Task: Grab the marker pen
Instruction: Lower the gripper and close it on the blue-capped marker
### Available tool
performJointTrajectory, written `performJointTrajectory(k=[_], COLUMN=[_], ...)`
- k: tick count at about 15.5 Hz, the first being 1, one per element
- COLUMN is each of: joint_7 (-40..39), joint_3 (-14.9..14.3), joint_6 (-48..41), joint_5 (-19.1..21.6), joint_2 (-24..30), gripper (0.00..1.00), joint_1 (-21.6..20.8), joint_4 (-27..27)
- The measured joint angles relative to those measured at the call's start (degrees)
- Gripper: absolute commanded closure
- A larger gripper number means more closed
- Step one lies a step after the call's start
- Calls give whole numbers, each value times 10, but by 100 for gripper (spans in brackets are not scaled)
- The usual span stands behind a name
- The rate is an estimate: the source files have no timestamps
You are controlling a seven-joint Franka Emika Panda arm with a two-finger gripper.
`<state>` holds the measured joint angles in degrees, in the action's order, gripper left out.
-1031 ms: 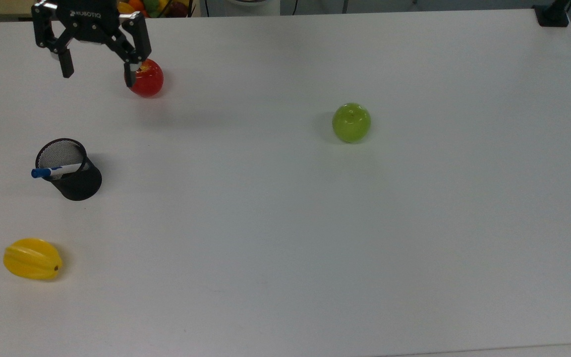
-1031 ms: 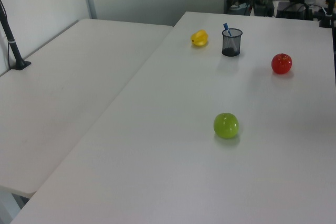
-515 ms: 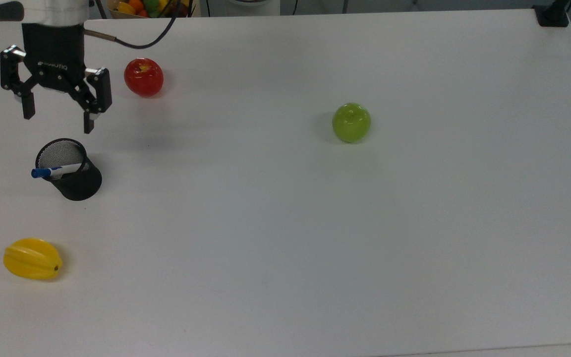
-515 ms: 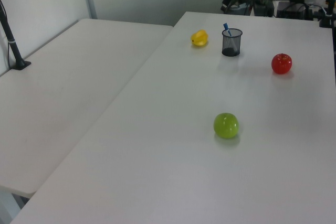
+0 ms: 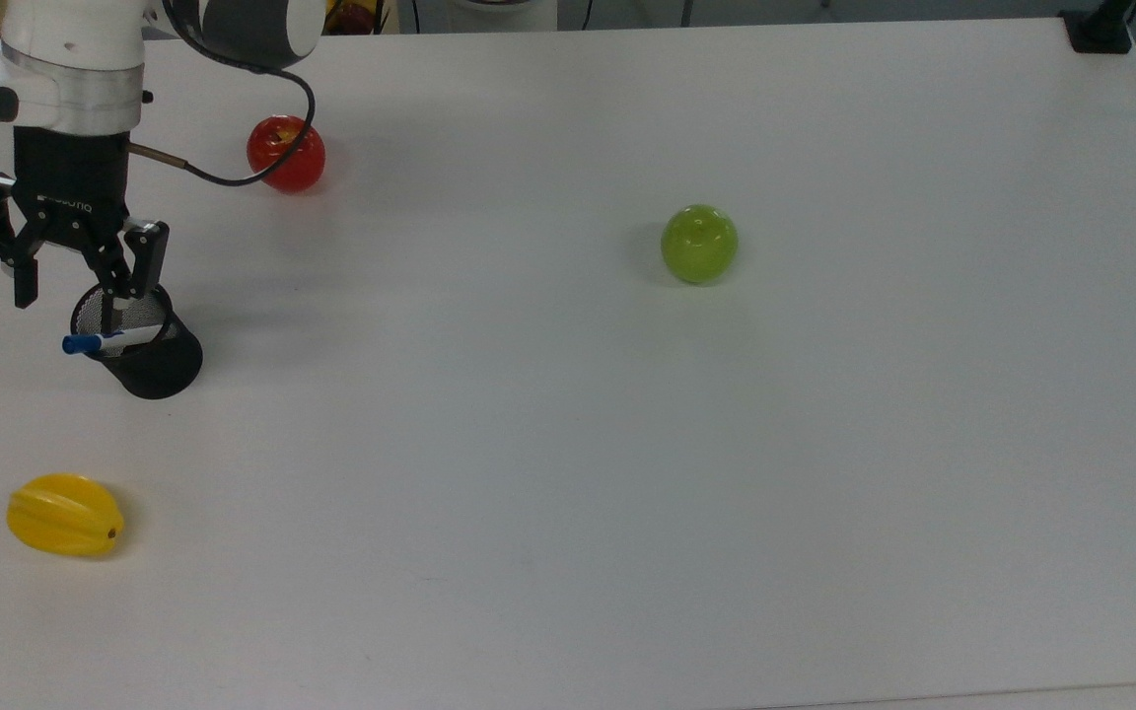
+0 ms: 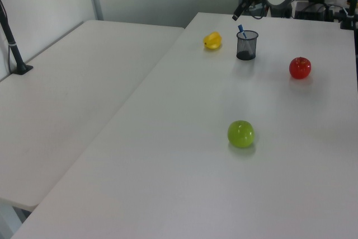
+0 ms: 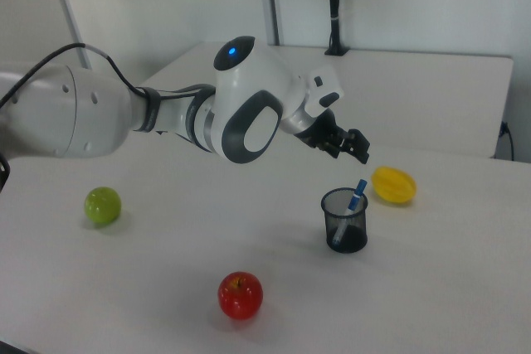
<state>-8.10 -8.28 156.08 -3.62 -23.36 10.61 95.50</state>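
From the top view, I had the marker pen (image 5: 109, 341) leaning in the cup (image 5: 146, 347) at the worktop's (image 5: 627, 493) left, the starfruit (image 5: 64, 514) below it, one apple (image 5: 286, 154) above, another apple (image 5: 699, 244) well right, end effector (image 5: 68, 304) above the cup.

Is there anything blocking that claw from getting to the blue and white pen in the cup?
Nothing visible does. The open end effector hangs above the mesh cup, and the pen leans out over the rim with its blue cap free. The cup wall surrounds only the pen's lower part.
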Motion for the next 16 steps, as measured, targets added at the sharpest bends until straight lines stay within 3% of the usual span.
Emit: performJointTrajectory(k=[7,16], joint_7=[0,-2], joint_3=[0,0], joint_6=[8,31], joint_5=[0,0], joint_2=[-27,-50], gripper=[54,59], joint_1=[10,15], joint_4=[0,0])
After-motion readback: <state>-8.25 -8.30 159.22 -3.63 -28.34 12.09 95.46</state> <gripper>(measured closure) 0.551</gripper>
